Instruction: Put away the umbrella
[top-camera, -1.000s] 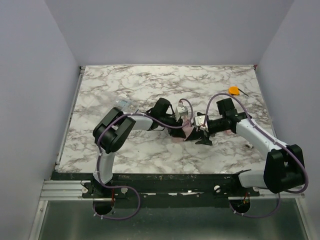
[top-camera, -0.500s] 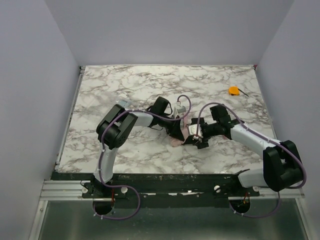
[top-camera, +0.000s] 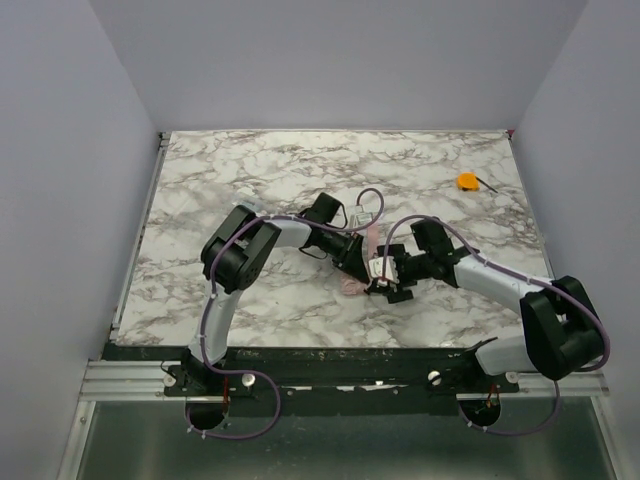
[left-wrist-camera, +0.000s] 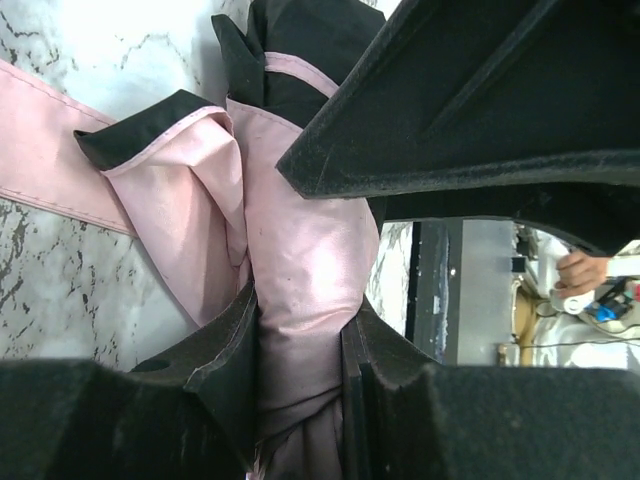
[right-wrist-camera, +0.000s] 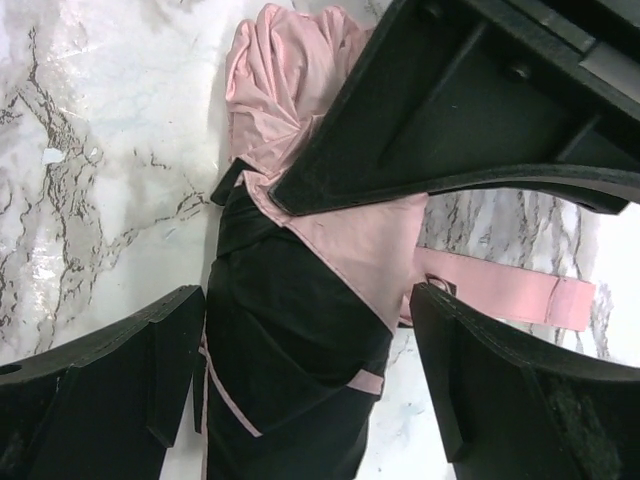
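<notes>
Got umbrella (left-wrist-camera: 300, 270) lying on worktop (top-camera: 250, 170), well apart from orange object (top-camera: 467, 181), nearer the arm bases and left of it. Pinching bunched pink canopy with left claw (left-wrist-camera: 298, 335); straddling black-lined folds with right claw (right-wrist-camera: 308, 330), spread wide, holding nothing. Judging light, limp, slippery. Better to grab the dense bundle, not loose strap (right-wrist-camera: 510, 290).

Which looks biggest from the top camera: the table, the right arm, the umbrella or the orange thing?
1. table
2. right arm
3. umbrella
4. orange thing
</notes>
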